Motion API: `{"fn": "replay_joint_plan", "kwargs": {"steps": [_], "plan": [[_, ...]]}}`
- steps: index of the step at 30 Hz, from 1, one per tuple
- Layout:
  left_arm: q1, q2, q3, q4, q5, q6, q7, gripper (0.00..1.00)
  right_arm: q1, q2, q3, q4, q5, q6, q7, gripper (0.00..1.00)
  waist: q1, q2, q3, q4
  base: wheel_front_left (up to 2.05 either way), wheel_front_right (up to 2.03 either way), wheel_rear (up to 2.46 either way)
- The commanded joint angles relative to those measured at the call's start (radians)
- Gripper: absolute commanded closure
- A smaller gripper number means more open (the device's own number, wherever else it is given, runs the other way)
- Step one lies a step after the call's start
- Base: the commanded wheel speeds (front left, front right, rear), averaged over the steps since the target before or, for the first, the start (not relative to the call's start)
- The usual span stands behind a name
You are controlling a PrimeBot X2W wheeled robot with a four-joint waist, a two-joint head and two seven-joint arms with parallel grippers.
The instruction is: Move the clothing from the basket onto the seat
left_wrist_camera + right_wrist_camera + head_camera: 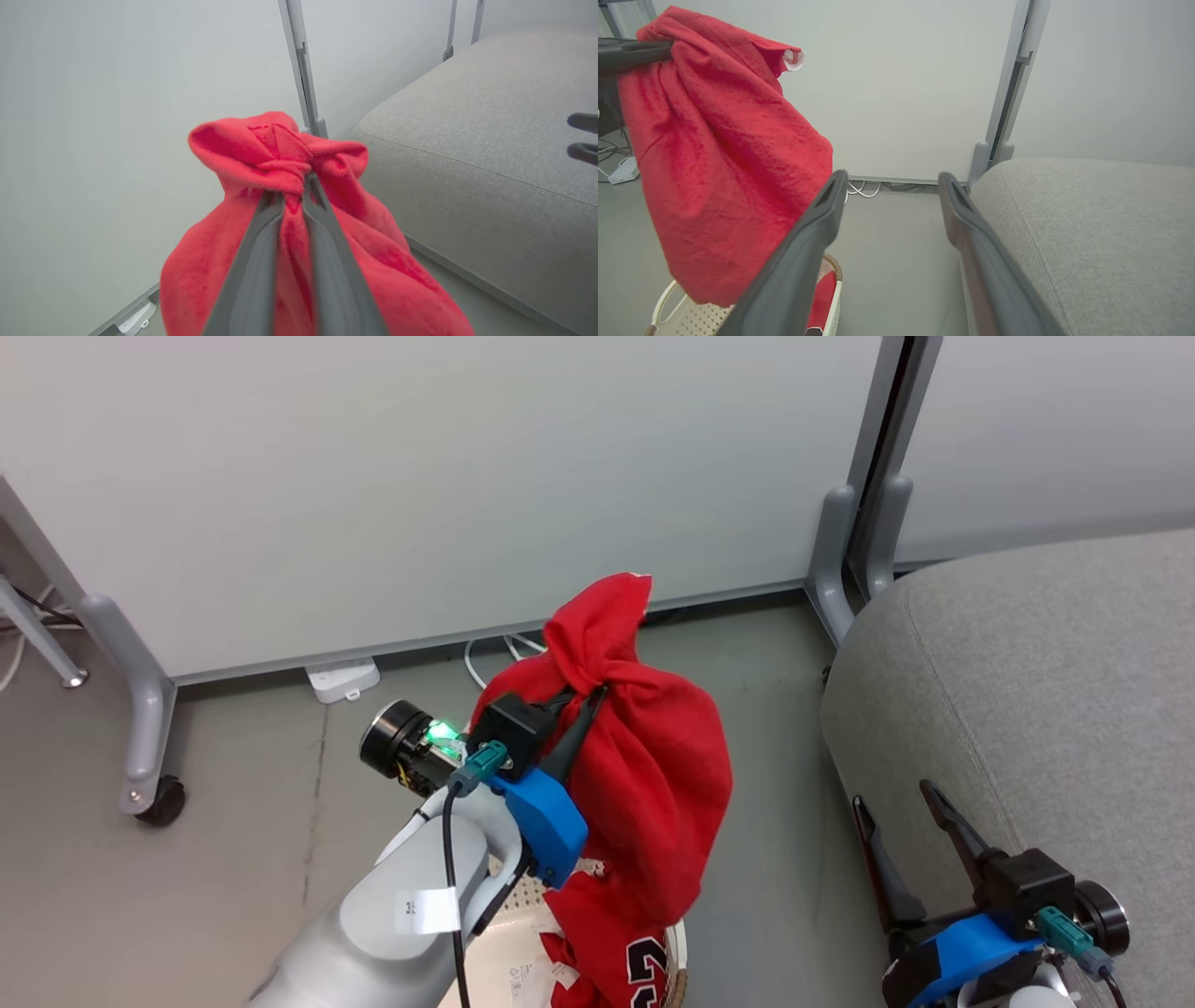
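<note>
A red garment (653,775) hangs bunched in the air above the basket (523,971), pinched near its top by my left gripper (583,695), which is shut on it. The left wrist view has the same cloth (280,154) gathered around the closed fingers. Below it, a red jersey with black numerals (616,961) lies in the cream basket (677,317). The grey seat (1046,709) fills the right side. My right gripper (901,803) stands open beside the seat's front edge, holding nothing; its fingers (812,242) spread wide in the right wrist view.
White partition panels on grey posts (831,569) with a castor foot (159,803) stand behind. A white power strip (344,679) and cables (495,653) lie on the grey floor by the panel. Open floor separates the basket from the seat.
</note>
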Motion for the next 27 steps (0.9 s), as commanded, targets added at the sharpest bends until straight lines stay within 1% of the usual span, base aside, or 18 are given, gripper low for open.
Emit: {"fn": "replay_joint_plan", "kwargs": {"steps": [1,17,23,27], "plan": [[0.007,-0.003,0.007,-0.015,0.004,0.002,-0.005,1.00,0.018,-0.001,0.000,-0.001,0.006,0.000,-0.004,0.00,0.0003,-0.0001,-0.022,0.015,0.00,0.00,0.00],[0.015,0.000,-0.012,-0.047,-0.004,0.007,0.001,1.00,0.038,0.010,0.024,-0.006,0.016,0.000,-0.004,0.00,0.0003,-0.0001,-0.049,0.037,0.00,0.00,0.00],[0.012,0.003,-0.016,-0.049,-0.009,0.010,0.003,1.00,0.017,0.012,0.086,-0.014,0.026,0.000,-0.004,0.00,0.0003,-0.0001,-0.043,0.040,0.00,0.00,0.00],[0.008,0.003,-0.020,-0.048,-0.013,0.013,0.004,1.00,-0.010,0.007,0.161,-0.017,0.042,0.000,-0.004,0.00,0.0003,-0.0001,-0.037,0.039,0.00,0.00,0.00]]}}
